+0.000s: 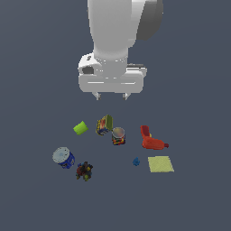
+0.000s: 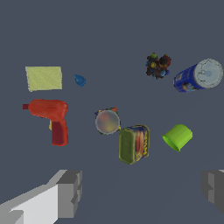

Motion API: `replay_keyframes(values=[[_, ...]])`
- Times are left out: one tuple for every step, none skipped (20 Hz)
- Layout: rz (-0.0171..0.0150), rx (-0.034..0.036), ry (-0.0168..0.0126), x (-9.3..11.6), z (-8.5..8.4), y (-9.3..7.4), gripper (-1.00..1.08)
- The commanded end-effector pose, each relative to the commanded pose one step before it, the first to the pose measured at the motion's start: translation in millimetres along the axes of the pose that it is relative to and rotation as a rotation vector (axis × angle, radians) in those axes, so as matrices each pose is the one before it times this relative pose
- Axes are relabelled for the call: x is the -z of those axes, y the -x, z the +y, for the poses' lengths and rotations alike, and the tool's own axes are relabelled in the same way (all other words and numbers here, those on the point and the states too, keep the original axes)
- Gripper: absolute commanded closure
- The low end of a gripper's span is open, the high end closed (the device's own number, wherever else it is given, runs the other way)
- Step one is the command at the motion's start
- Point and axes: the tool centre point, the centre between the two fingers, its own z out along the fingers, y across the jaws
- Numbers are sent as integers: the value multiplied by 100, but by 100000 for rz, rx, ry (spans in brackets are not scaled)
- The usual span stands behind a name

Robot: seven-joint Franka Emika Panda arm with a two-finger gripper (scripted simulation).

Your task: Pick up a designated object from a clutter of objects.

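My gripper [image 1: 111, 96] hangs above the clutter with its jaws spread wide and nothing between them; in the wrist view the two grey fingers [image 2: 70, 192] stand far apart at the frame's edges. The small can [image 1: 118, 135] I am after stands upright on the dark grey floor [image 1: 189, 198], roughly in the middle of the scattered items and below my fingertips in the exterior view. Its top is a pale, silvery-pink disc, which the wrist view shows as a round face seen nearly straight down [image 2: 107, 121], and its side carries a label in red, yellow and dark blue. Just beside it, close enough that I cannot tell whether they touch, is the green-edged pack [image 1: 104, 125] with multicoloured sides. The lime-green cylinder [image 1: 80, 128] lies further toward the exterior view's left, and the larger blue can [image 1: 63, 157] with a whitish lid sits beyond that, nearer the camera, with a dark multicoloured lump [image 1: 84, 171] next to it. On the exterior view's right of my target lie the red drill-like tool [image 1: 151, 139], a tiny blue piece [image 1: 136, 161] and a flat yellow square [image 1: 161, 164].
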Motion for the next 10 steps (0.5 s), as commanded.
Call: replay_keyframes(values=[[0,0,0,0,1,0,-92],[16,-106,53,13,49,-3,-92],[48,-332,160,40,154,-8,-92],[77,-543,258,69,250,-12,-92],[105,-762,358,104,348,-13,-92],[127,-974,446,148,438,-10,-92],[115,-955,420,168,420,0,-92],[80,-754,313,158,321,11,-92],[46,-534,204,138,217,19,-92],[17,-307,101,103,116,21,-92]])
